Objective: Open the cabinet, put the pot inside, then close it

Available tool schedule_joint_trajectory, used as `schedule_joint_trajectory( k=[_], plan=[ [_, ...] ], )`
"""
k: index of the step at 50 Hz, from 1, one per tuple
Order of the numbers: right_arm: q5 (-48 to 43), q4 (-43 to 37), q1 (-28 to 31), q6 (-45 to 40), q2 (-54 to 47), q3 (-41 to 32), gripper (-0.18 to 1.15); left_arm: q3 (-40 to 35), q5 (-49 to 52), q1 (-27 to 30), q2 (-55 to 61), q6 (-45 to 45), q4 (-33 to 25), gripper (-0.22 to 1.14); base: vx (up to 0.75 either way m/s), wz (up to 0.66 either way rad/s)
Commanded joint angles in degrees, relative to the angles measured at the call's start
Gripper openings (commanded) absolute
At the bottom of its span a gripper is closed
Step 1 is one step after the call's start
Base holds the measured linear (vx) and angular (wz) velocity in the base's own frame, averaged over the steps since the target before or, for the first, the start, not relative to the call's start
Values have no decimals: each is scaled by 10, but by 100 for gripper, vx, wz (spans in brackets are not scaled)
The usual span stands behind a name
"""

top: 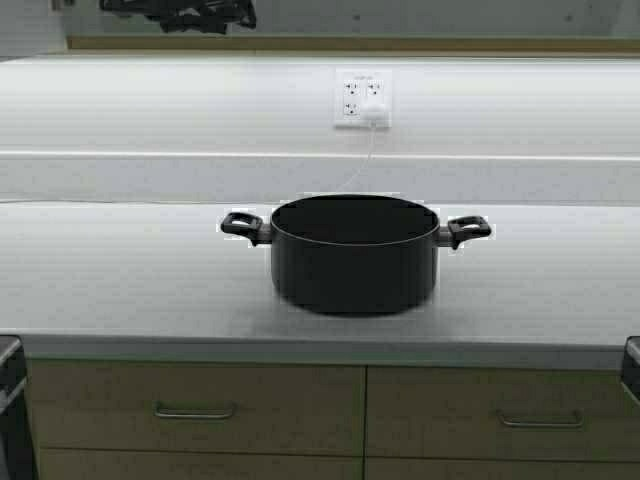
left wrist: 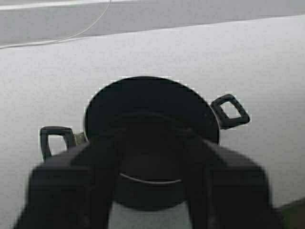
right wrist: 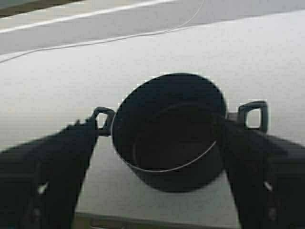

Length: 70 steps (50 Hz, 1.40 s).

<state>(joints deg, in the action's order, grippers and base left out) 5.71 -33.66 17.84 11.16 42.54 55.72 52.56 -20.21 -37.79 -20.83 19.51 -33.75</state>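
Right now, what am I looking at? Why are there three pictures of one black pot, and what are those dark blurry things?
These pictures come from a robot with two arms on a base with wheels. It carries three cameras. The high view looks forward from above and behind the arms. There you see the pot, black with a loop handle on each side, sitting on the white counter. Behind it is a wall outlet with a white plug and thin cord. Below are drawers with metal pulls.

The other two pictures come from cameras on the robot's wrists. The dark blurry shapes are its fingers, very near the lens: the left gripper and the right gripper. Both are spread open, with the pot showing between the fingers. Nothing is held yet; the pot looks empty.
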Motion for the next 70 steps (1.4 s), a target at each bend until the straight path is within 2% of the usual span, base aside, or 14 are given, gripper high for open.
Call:
schedule_joint_trajectory(
  k=[1, 8, 17, 21, 25, 29, 32, 37, 45, 48, 57, 70],
  plan=[
    [-149, -81, 90, -23, -43, 59, 103, 40, -95, -8, 2, -78, 1, 94, 0, 0],
    [-358, -108, 185, -88, -109, 117, 102, 106, -231, -9, 41, -221, 18, 94, 0, 0],
    [-463, -47, 194, -211, -218, 135, 102, 142, -401, -9, 185, -414, 123, 94, 0, 0],
    [-504, -9, 194, -277, -276, 137, 102, 132, -500, -9, 294, -513, 157, 94, 0, 0],
    [-564, 38, 194, -403, -347, 145, 102, 112, -584, -9, 396, -600, 161, 94, 0, 0],
    [-676, 92, 193, -520, -441, 156, 102, 91, -660, -8, 487, -679, 160, 94, 0, 1],
    [-764, 105, 188, -591, -521, 156, 102, 75, -715, -7, 547, -730, 159, 94, 0, 1],
    [-890, 104, 185, -659, -662, 142, 102, 38, -782, 5, 625, -801, 159, 94, 1, 4],
    [-1074, 107, 183, -795, -869, 95, 102, 4, -792, 18, 687, -838, 160, 94, 2, 1],
    [-1086, 104, 175, -825, -905, 81, 102, 0, -793, 18, 693, -837, 160, 94, 2, -4],
    [-1086, 127, 161, -793, -921, 58, 102, -7, -793, 29, 696, -834, 159, 94, 6, -5],
    [-1085, 142, 153, -797, -908, 36, 102, -3, -795, 35, 696, -834, 157, 94, 14, -5]
  ],
)
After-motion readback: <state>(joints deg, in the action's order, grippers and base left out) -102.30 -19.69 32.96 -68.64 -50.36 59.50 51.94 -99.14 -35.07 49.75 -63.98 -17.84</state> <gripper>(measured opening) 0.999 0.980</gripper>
